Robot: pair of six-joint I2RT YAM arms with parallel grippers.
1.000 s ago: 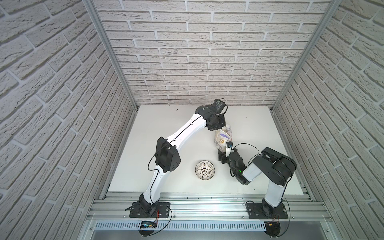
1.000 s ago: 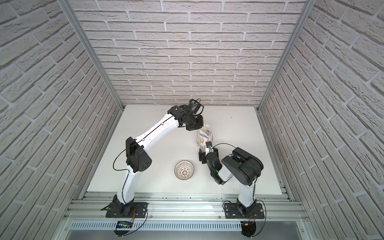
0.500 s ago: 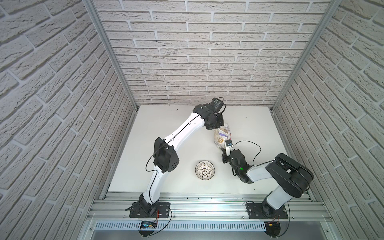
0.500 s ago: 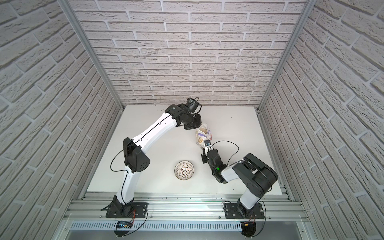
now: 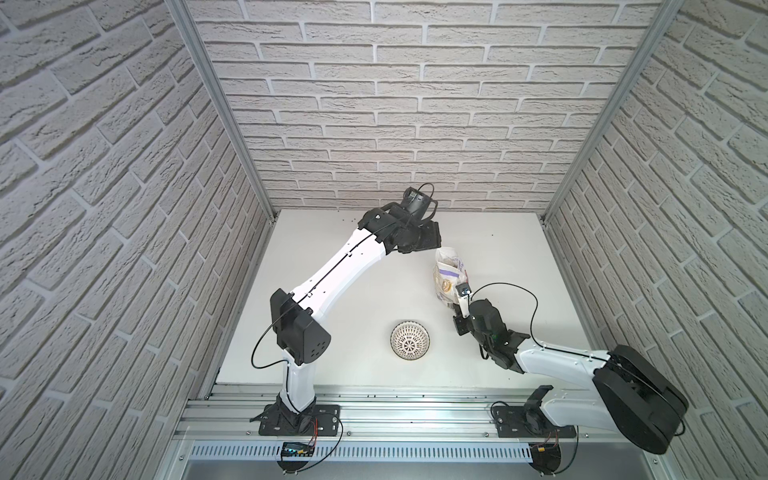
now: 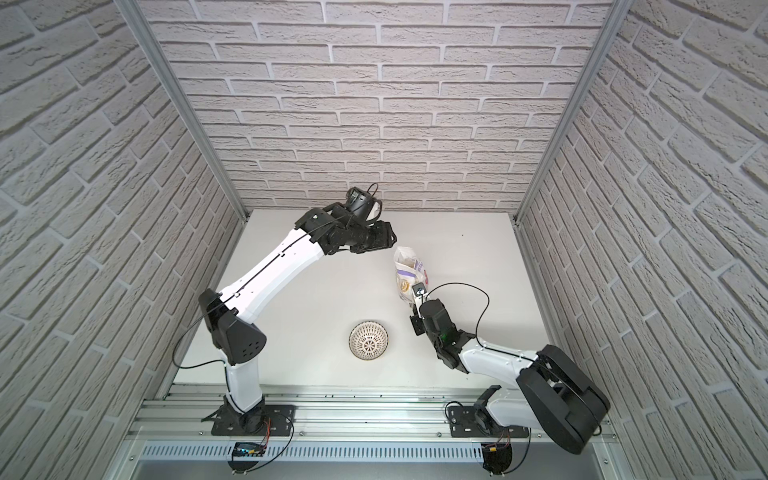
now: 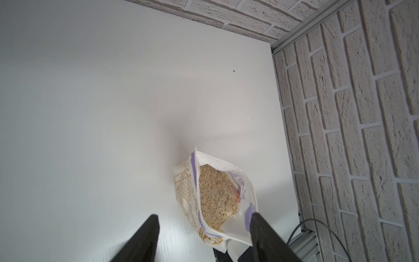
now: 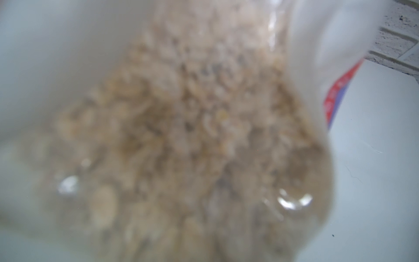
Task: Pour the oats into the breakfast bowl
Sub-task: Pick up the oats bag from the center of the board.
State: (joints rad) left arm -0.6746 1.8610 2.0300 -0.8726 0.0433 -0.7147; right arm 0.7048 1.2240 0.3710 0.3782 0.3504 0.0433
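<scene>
Both top views look steeply down from high above the near edge of the table [image 5: 519, 249], facing the back brick wall [image 5: 395, 124]. They stand far enough off to take in both arm bases, the breakfast bowl [image 5: 410, 340] and the oats pouch [image 5: 446, 272], and share almost the whole scene with a slight sideways shift. The left wrist view looks down past the left gripper [image 7: 204, 214] into the open mouth of the pouch, while the right wrist view sits so near the same pouch that blurred flakes fill most of it.
</scene>
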